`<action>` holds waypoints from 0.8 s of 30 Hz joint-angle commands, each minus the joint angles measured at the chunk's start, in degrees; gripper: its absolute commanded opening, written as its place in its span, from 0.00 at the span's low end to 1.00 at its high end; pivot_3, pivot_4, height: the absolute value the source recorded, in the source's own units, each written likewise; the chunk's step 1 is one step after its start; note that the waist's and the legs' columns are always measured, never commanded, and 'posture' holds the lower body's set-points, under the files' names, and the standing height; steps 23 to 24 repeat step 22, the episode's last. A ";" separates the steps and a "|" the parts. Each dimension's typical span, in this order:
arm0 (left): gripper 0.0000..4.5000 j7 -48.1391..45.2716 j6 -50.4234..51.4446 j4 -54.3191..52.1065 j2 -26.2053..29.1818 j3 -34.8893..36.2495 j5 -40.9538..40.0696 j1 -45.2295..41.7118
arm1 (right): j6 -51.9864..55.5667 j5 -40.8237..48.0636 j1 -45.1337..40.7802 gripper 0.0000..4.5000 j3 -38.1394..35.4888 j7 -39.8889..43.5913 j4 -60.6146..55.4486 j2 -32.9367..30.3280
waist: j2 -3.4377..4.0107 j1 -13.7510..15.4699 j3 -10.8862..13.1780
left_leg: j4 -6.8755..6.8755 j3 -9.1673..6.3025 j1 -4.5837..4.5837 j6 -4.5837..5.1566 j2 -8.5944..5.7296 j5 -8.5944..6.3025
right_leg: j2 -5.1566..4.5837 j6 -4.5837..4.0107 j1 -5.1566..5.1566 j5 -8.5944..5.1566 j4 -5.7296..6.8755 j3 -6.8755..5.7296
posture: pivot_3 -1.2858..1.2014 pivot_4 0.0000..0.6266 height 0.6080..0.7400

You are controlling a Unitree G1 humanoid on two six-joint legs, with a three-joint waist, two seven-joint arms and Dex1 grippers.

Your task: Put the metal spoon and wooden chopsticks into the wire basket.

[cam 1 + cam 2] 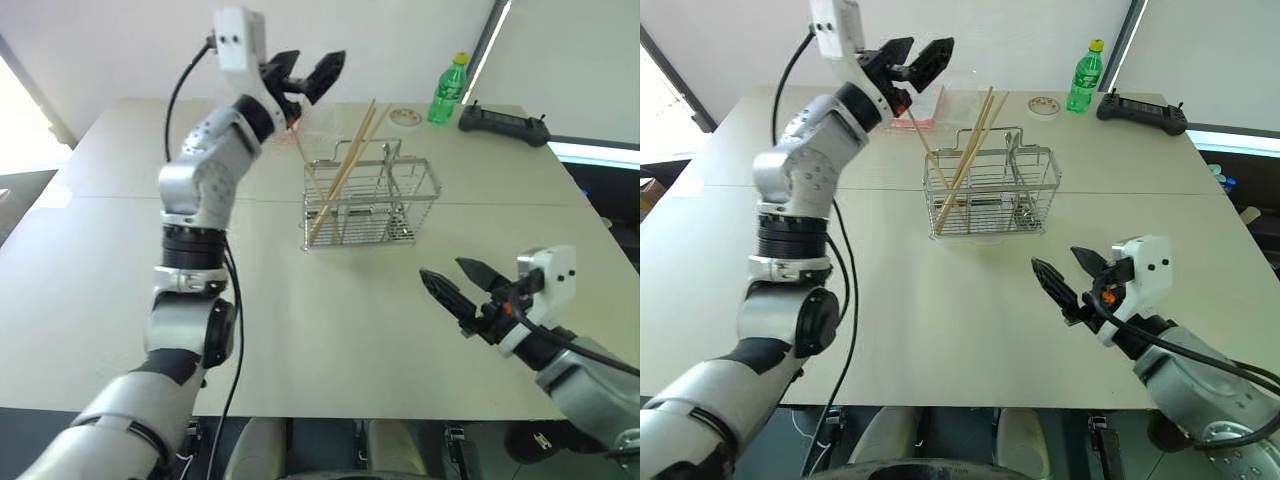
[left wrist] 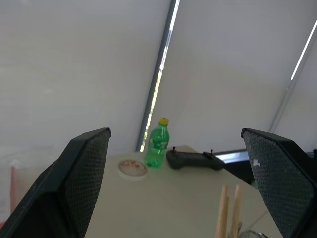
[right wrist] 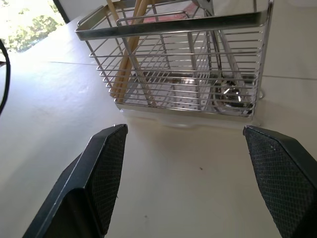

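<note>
On table [image 1: 300, 330], wire basket [image 1: 372, 205] holds wooden chopsticks [image 1: 340, 180] — metal spoon [image 3: 229, 93] too.

I'm looking down from the head through both eyes, facing forward over the table [image 1: 330, 350]; the pair are sharing the whole tabletop, with the wire basket [image 1: 370, 205] sitting mid-table and the green bottle [image 1: 448, 90] at the far edge. The left wrist camera is riding high and tilting upward past the wooden chopsticks [image 2: 229, 210], whose tips are poking in close below, toward the bottle, the black controller [image 2: 194, 159] and the far wall, which the head views are also catching. The right wrist camera is sitting low and close to the tabletop, facing the basket side-on from nearby, so it's overlapping the head views on the basket and chopsticks.
</note>
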 commanded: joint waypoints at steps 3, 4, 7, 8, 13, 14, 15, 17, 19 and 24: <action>0.99 -21.24 2.49 -0.39 14.89 -3.33 -0.53 -0.60 | 0.05 2.19 -1.90 0.86 -8.34 4.18 2.57 -4.97 | 0.07 -0.19 0.02 | -0.08 0.02 0.00 0.01 0.01 0.00 | 0.00 -0.02 -0.04 -0.01 -0.01 0.01 | 0.52 0.24 0.95; 0.99 -26.52 -0.53 -1.12 18.39 -5.39 1.26 1.10 | 0.34 2.70 -2.02 0.86 -10.28 5.24 3.40 -6.14 | 0.11 -0.32 0.00 | -0.12 0.03 -0.02 0.01 0.01 0.00 | 0.00 -0.04 -0.09 -0.01 0.00 0.02 | 0.52 0.24 0.95; 0.99 -42.48 -13.01 -1.65 28.03 -10.68 6.66 8.19 | 1.70 4.74 -2.20 0.86 -16.56 8.94 5.98 -9.93 | 0.28 -0.29 -0.09 | -0.36 0.12 0.04 0.01 0.04 0.00 | -0.02 -0.31 -0.15 -0.15 -0.06 0.09 | 0.52 0.24 0.95; 0.99 -45.44 -16.45 -1.28 29.70 -11.29 7.71 9.77 | 2.11 5.13 -2.18 0.86 -17.95 9.87 6.59 -10.83 | 0.28 -0.10 -0.09 | -0.42 0.14 0.06 0.01 0.07 -0.01 | -0.03 -0.40 -0.16 -0.19 -0.07 0.09 | 0.52 0.24 0.95; 0.99 -51.22 -29.34 0.21 33.48 -10.29 11.11 15.93 | 3.73 3.09 -1.79 0.86 -22.34 14.81 11.35 -13.34 | 0.17 1.54 -0.03 | -0.41 0.03 -0.04 0.00 0.23 0.00 | -0.06 -0.69 -0.18 -0.33 -0.09 -0.01 | 0.52 0.24 0.95; 0.99 -51.62 -29.87 0.40 33.74 -10.26 11.38 16.60 | 3.93 2.90 -1.99 0.86 -22.51 15.32 11.91 -13.46 | 0.18 1.63 -0.04 | -0.40 0.05 -0.04 0.00 0.25 0.00 | -0.08 -0.70 -0.16 -0.32 -0.15 -0.01 | 0.52 0.24 0.95; 0.99 -52.83 -28.35 -0.84 34.34 -10.34 10.64 17.81 | 4.08 2.70 -2.18 0.86 -22.50 15.81 12.29 -13.52 | 0.18 1.68 -0.04 | -0.40 0.06 -0.04 0.00 0.25 0.00 | -0.15 -0.70 -0.15 -0.33 -0.16 -0.01 | 0.52 0.24 0.95; 0.99 -55.21 -24.19 -5.32 35.49 -10.18 7.83 20.52 | 4.36 2.42 -2.65 0.86 -21.71 16.41 12.37 -13.35 | 0.24 1.51 -0.06 | -0.39 0.10 -0.04 0.00 0.22 0.00 | -0.24 -0.70 -0.15 -0.33 -0.18 0.01 | 0.52 0.24 0.95; 0.99 -55.98 -23.16 -8.18 36.12 -9.69 6.87 22.80 | 4.62 2.51 -3.30 0.86 -20.66 16.49 12.00 -12.93 | 0.26 1.44 -0.04 | -0.41 0.12 -0.04 0.01 0.22 -0.01 | -0.28 -0.69 -0.15 -0.32 -0.25 0.03 | 0.52 0.24 0.95; 0.99 -54.52 -20.79 -10.29 36.23 -9.25 6.87 24.01 | 4.91 2.95 -4.58 0.86 -19.07 15.99 11.66 -12.14 | 0.25 1.43 -0.02 | -0.43 0.12 -0.06 0.01 0.23 -0.01 | -0.23 -0.67 -0.16 -0.31 -0.28 0.01 | 0.52 0.24 0.95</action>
